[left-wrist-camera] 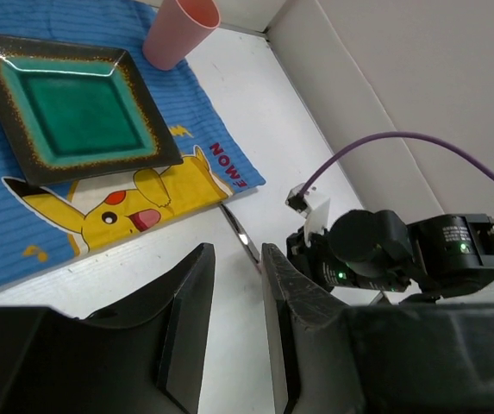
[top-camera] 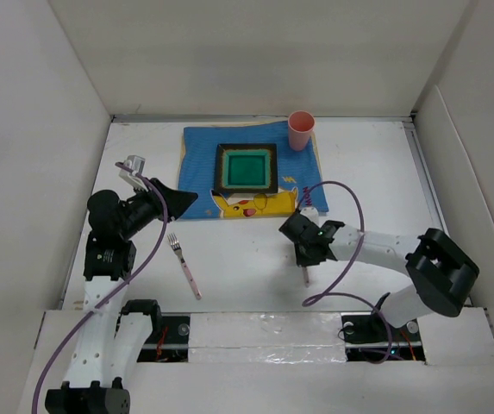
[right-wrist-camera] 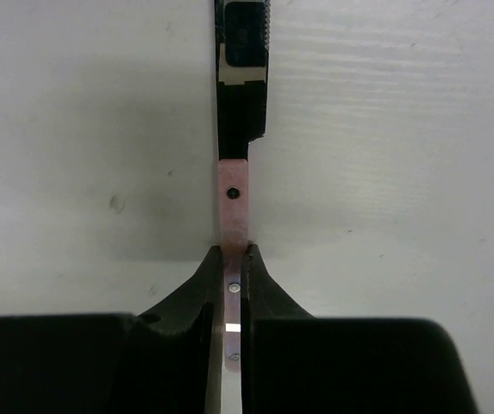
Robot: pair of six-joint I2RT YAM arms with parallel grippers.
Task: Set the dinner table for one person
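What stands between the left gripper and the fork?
Nothing visible. The fork lies alone on bare table, nearer the arm bases than the left gripper, which hangs open by the cloth's near left corner.

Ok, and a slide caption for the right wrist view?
Right arm's jaws shut on a pink-handled utensil, held over the white dinner table.
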